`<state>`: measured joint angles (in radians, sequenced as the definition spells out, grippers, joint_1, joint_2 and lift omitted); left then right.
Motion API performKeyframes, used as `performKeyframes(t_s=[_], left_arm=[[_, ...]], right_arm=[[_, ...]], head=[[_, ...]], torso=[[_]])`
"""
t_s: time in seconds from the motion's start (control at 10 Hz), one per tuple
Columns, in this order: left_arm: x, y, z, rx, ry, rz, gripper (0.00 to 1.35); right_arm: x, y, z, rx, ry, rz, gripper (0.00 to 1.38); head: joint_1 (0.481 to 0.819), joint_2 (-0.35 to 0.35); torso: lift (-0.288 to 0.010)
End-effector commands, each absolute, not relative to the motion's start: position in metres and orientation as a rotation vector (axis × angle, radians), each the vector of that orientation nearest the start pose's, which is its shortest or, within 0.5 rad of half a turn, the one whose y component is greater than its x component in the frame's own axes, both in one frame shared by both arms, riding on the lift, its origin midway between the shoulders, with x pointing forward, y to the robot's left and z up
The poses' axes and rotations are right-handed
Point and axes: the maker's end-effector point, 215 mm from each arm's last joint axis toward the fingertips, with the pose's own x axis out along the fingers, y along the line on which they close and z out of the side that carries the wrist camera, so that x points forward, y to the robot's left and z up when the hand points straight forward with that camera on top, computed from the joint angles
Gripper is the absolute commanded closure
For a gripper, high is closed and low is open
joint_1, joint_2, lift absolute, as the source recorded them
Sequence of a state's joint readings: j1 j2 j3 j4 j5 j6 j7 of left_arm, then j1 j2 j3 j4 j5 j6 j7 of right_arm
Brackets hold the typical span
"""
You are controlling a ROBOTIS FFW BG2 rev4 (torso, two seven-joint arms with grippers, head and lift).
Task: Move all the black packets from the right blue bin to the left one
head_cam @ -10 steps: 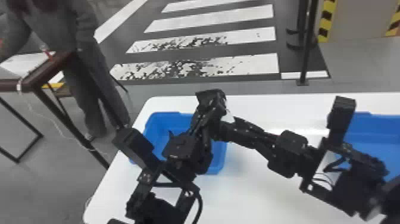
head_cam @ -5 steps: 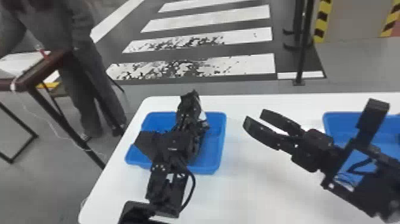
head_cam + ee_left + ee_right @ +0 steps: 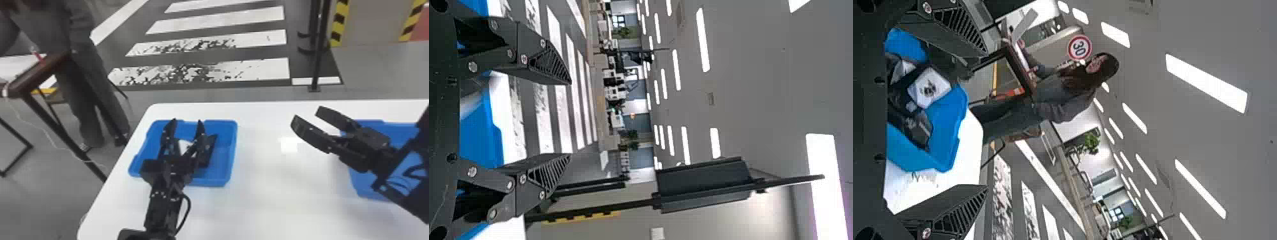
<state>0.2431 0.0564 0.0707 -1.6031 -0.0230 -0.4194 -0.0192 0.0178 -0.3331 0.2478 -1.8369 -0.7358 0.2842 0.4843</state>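
Over the left blue bin (image 3: 228,159), my left gripper (image 3: 187,123) stands open in the head view. Beneath and beside its fingers lies a black packet (image 3: 210,150) with a white patch. My right gripper (image 3: 307,115) is also open, above the table at the left edge of the right blue bin (image 3: 367,188), nothing between its fingers. In the left wrist view the open left gripper (image 3: 569,119) has blue bin wall (image 3: 493,135) behind it. Past the open right gripper (image 3: 987,120), the right wrist view has the left bin (image 3: 950,145) holding dark packets, one with a white label (image 3: 930,87).
The white table (image 3: 274,191) stretches between and around the bins. My right arm covers much of the right bin, hiding its contents. Behind the table stand a black post (image 3: 317,60) and, at the left, a brown table (image 3: 38,75).
My right gripper has drawn back to the right from beside the left one and opened. The left gripper's fingers have spread apart over the left bin, where the packet is now in plainer view.
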Motion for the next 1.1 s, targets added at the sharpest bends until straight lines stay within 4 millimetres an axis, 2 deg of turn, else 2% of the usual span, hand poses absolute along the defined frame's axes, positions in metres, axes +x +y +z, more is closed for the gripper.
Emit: performKeyframes(t_s=[0.0,0.1,0.2,0.3,0.4,0.5,0.6,0.8,0.9,1.0], left_arm=[[0.467,0.265,-0.292,0.007,-0.254,0.022,0.11],[0.445,0.254,-0.269,-0.043,-0.261,0.004,0.11],[0.423,0.247,-0.254,-0.107,-0.261,-0.009,0.11],[0.405,0.244,-0.251,-0.162,-0.237,-0.015,0.11],[0.391,0.242,-0.256,-0.19,-0.215,-0.013,0.11],[0.387,0.235,-0.265,-0.206,-0.191,-0.027,0.11],[0.388,0.225,-0.269,-0.213,-0.176,-0.053,0.11],[0.387,0.217,-0.268,-0.214,-0.175,-0.08,0.12],[0.387,0.215,-0.266,-0.216,-0.184,-0.084,0.12],[0.386,0.214,-0.265,-0.217,-0.187,-0.086,0.12]], right_arm=[[0.505,-0.076,-0.286,0.326,0.156,0.798,0.09],[0.507,-0.109,-0.3,0.241,0.233,0.689,0.09],[0.506,-0.142,-0.319,0.199,0.323,0.566,0.09],[0.5,-0.174,-0.342,0.142,0.433,0.435,0.09],[0.495,-0.199,-0.362,0.117,0.515,0.335,0.09],[0.502,-0.228,-0.38,0.093,0.564,0.251,0.09],[0.522,-0.254,-0.394,0.091,0.594,0.194,0.09],[0.552,-0.291,-0.421,0.091,0.676,0.117,0.09],[0.559,-0.308,-0.434,0.085,0.723,0.081,0.09],[0.556,-0.323,-0.444,0.079,0.771,0.043,0.09]], head=[[0.695,0.248],[0.695,0.226],[0.695,0.211],[0.695,0.161],[0.695,0.109],[0.695,0.067],[0.695,0.028],[0.695,-0.037],[0.695,-0.066],[0.695,-0.095]], torso=[[-0.14],[-0.14],[-0.14],[-0.14],[-0.14],[-0.14],[-0.14],[-0.14],[-0.14],[-0.14]])
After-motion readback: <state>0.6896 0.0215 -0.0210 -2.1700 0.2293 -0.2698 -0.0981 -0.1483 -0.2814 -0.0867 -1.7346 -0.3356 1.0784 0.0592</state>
